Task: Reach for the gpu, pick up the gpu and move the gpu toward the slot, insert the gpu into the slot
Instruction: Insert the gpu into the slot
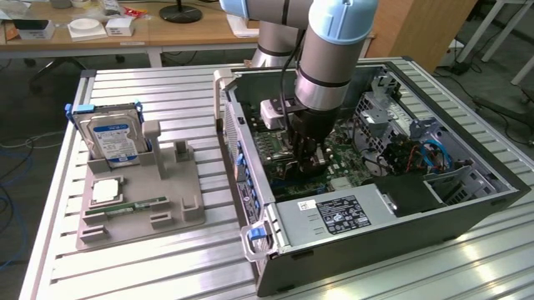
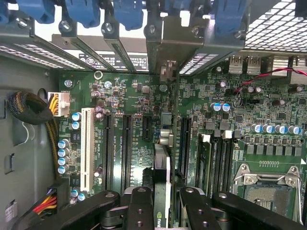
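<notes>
Gripper point(image 2: 160, 203): black fingers point(image 2: 139, 208) pinching the gpu point(image 2: 162, 177) edge-on from both sides, the card hanging straight down beneath the wrist.
Gripper, exterior view: gripper point(image 1: 311, 164) deep inside the open computer case point(image 1: 467, 206), just above the motherboard point(image 2: 139, 100).
Gpu position: already off the grey holder tray point(image 1: 142, 206) (hard drive point(image 1: 112, 137) and memory stick point(image 1: 134, 205) both sit on it), now low over the board's middle.
Gpu long axis: runs from the fingers toward the case's rear edge, where the bracket bays point(image 2: 163, 43) stand.
Slot: I cannot pick out a blue connector; the card covers the board directly below it, between two dark parallel slots point(image 2: 127, 148).
Key relation: card and neighbouring slots appear parallel, so what remains looks like a straight descent, not a turn.
Seating: cannot tell whether the card's lower edge touches the board.
Processor socket point(image 2: 268, 189): well to one side.
</notes>
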`<state>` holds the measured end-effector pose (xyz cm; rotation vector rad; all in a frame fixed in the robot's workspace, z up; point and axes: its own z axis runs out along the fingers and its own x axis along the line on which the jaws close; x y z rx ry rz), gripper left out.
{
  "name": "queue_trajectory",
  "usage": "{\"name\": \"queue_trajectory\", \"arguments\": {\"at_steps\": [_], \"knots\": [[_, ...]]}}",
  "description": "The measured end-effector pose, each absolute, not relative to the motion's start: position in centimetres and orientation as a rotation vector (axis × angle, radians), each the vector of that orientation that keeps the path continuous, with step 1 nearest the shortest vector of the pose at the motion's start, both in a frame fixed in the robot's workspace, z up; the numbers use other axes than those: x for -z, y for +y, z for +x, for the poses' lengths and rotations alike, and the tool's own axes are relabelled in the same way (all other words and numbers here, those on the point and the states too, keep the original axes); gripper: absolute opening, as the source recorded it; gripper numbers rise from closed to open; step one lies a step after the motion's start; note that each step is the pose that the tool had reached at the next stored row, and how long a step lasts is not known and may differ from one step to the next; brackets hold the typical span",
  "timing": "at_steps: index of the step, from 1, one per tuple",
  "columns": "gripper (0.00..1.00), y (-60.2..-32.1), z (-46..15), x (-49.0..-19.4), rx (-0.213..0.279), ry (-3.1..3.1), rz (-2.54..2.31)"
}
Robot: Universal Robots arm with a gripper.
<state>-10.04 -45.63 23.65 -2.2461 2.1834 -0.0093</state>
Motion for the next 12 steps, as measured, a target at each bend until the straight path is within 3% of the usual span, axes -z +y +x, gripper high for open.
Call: {"name": "queue_trajectory", "arguments": {"at_steps": [12], "knots": [[0.26,-45.64,-10.03,-23.42,0.008,2.182,-2.245]]}}
